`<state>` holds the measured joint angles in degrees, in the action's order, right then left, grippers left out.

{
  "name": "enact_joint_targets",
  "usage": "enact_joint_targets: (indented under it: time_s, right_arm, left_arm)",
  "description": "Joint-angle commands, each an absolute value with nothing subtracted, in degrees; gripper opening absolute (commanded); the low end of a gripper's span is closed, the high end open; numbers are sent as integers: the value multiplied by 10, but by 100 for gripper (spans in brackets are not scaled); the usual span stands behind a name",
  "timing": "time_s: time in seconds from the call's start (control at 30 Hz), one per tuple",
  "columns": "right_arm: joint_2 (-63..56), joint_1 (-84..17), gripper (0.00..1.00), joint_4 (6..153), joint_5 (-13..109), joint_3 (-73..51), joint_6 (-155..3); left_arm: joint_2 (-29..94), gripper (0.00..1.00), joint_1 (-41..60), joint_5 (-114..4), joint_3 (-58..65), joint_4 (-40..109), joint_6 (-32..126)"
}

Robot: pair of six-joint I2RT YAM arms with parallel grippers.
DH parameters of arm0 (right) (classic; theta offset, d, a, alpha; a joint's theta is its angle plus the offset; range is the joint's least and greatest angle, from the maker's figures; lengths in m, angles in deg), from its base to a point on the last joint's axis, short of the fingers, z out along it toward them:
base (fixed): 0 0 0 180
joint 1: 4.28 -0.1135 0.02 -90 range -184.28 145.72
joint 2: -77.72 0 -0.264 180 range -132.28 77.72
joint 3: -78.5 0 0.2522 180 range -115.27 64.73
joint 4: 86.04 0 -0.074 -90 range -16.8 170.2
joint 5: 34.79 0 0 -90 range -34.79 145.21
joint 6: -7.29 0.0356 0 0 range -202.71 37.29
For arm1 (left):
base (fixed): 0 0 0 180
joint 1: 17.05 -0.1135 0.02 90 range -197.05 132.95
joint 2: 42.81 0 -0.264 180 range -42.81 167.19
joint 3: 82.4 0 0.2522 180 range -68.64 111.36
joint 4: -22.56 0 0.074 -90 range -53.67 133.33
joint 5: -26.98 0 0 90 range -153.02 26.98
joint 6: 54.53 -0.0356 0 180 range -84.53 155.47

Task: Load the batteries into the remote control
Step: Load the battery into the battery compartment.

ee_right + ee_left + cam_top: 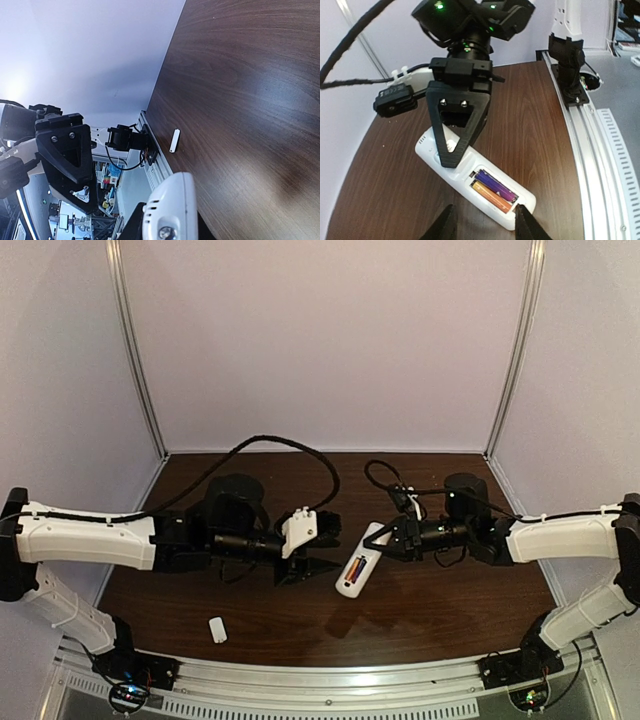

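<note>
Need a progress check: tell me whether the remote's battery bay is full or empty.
Full: an orange battery and a purple battery lie side by side inside the remote.

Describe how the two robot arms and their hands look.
Both arms, left arm and right arm, have white shells with black joints. The left hand and right hand are black with flat triangular fingers; a white bracket sits on the left one. Black cables loop from the wrists. Green lights glow on the right wrist.

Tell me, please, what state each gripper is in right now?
Left gripper: open, holding nothing.
Right gripper: closed on the remote control.
</note>
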<state>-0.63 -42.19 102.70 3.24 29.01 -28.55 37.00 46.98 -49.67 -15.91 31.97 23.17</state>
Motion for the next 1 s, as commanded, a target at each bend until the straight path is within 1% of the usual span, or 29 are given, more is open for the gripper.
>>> enact_joint_targets:
  time_s: [0.0,0.03,0.13,0.43,0.97]
  right_arm:
    - [-15,-437,0,996,-5,258,-322]
    - [-17,-441,0,992,-7,255,-326]
    - [-22,-449,0,977,-6,246,-338]
    - [-33,-474,0,927,1,217,-378]
    - [-39,-497,0,899,8,201,-404]
  left_arm:
    - [366,36,478,-450,-169,319,128]
    - [365,33,484,-447,-169,318,118]
    - [371,30,498,-450,-165,320,95]
    - [405,25,518,-474,-140,339,72]
    - [424,22,518,-490,-131,342,70]
